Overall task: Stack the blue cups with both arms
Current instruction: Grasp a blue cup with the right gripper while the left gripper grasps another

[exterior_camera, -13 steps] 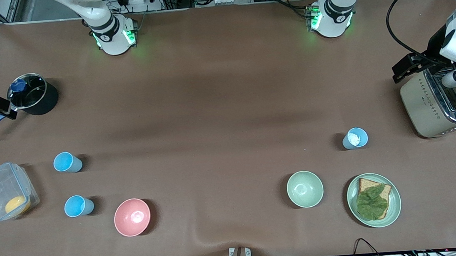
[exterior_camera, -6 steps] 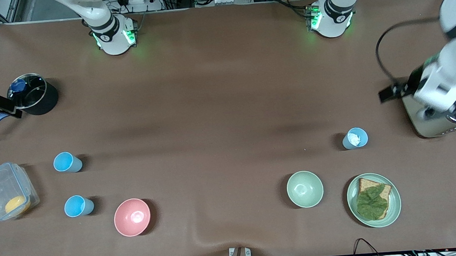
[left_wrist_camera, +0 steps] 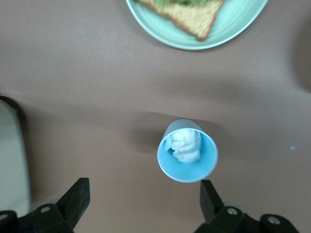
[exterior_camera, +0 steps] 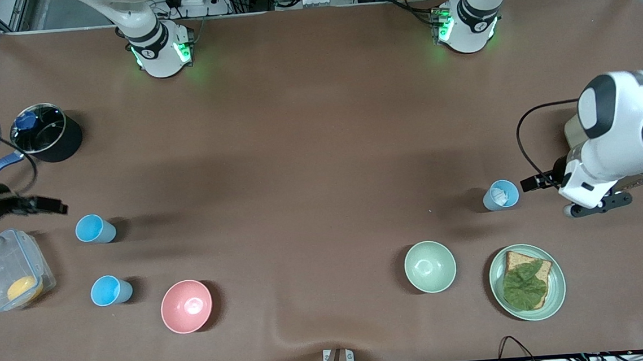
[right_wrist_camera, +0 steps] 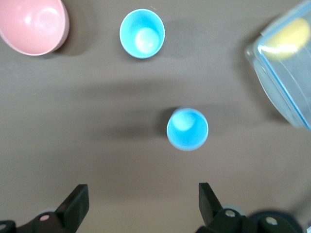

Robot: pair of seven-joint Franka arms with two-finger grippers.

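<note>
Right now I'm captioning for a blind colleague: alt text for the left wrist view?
The open left gripper hangs above a pale blue cup holding something white. A green plate with toast lies at the frame's edge.

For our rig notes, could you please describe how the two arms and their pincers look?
Both arms are glossy white with black joint bands and green-lit bases. A black cable loops beside the left arm. The left pincer and right pincer each have two dark, wedge-shaped fingers with small screws showing on their mounts.
</note>
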